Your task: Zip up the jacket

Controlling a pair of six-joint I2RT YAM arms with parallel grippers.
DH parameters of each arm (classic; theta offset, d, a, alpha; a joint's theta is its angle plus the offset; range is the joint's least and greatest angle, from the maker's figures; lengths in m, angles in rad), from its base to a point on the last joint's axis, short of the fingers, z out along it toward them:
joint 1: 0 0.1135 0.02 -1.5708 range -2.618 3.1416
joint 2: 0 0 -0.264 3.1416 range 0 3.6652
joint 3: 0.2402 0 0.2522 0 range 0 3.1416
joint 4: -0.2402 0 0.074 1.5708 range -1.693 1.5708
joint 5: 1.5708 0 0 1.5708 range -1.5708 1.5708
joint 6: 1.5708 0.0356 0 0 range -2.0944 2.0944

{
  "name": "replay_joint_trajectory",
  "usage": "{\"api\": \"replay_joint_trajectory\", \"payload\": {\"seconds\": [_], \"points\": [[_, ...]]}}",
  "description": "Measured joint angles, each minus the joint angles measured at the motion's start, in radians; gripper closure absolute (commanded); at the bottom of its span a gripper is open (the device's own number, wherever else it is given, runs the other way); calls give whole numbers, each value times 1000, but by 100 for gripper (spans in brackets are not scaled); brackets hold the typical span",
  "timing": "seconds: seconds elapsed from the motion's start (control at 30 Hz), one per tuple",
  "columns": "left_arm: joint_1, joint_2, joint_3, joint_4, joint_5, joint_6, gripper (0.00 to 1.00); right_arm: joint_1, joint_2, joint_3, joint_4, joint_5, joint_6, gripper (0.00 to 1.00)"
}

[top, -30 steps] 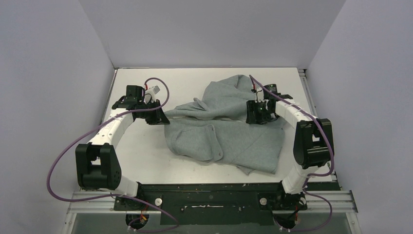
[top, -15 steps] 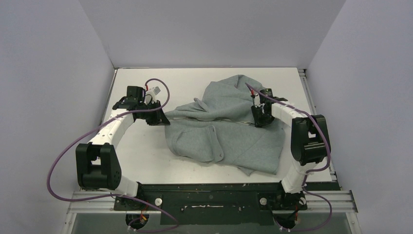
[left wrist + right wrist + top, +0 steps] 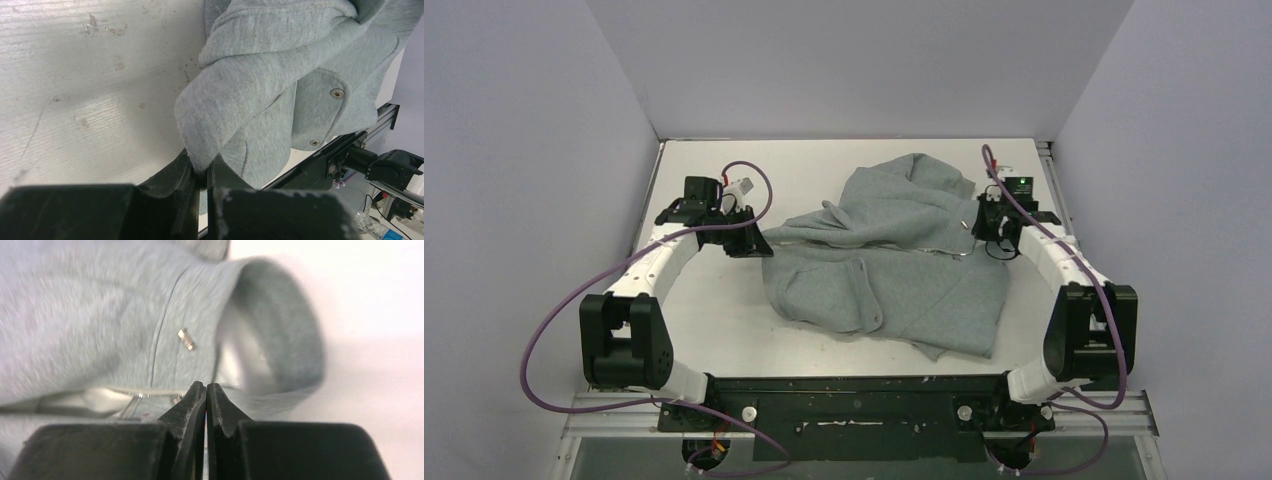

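Seen from above, two white-and-black arms rise from a black rail [image 3: 854, 395] at 6 o'clock, each trailing a purple cable [image 3: 544, 340]. On the white, scuffed table [image 3: 714, 330] lies the jacket [image 3: 894, 285], a soft heather-grey sweatshirt fabric. It is crumpled in loose folds over the middle of the table and spreads toward 3 o'clock. Its nearest edge lies flat toward 5 o'clock, and a rounded flap there carries two small round metal snaps [image 3: 337, 92]. At the jacket's 9 o'clock edge the left gripper [image 3: 202, 172] is raised above the table, its black fingers closed tight on a thick folded corner of the grey cloth. At the 3 o'clock edge the right gripper [image 3: 206, 390] has its two tapered black fingers pressed fully together, the tips right at the pale zipper [image 3: 125, 391] that runs across the fabric. Whether they have caught any of it cannot be told. Just beyond those tips a small oblong metal tab [image 3: 186, 339] lies on the cloth beside a stitched seam and a curled ribbed edge. The jacket's bunched far part reaches toward 12 o'clock.
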Motion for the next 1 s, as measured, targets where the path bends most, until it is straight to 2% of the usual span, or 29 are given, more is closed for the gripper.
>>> {"api": "replay_joint_trajectory", "payload": {"seconds": [0.07, 0.1, 0.2, 0.27, 0.33, 0.47, 0.6, 0.73, 1.0], "points": [[0, 0, -1, 0, 0, -1, 100, -42, -55, 0, 31, 3, 20, 100], [0, 0, -2, 0, 0, -2, 100, -59, -76, 0, 43, 4, 29, 93], [0, 0, -2, 1, 0, -6, 100, -78, -103, 0, 68, -22, 38, 59], [0, 0, -4, 5, 4, -10, 100, -73, -100, 0, 67, -76, 45, 53], [0, 0, -9, 14, 14, -18, 100, -47, -95, 0, 65, -120, 51, 51], [1, -2, -22, 47, 65, -29, 100, 140, -95, -10, 128, -183, 114, 52], [0, -23, -32, 65, 115, -36, 100, 349, -125, -130, 361, -266, 256, 53], [-5, -71, -46, 73, 159, -40, 100, 489, -109, -190, 502, -287, 375, 54], [-10, -117, -76, 85, 180, -47, 100, 697, 85, -187, 793, -281, 526, 56]]}}
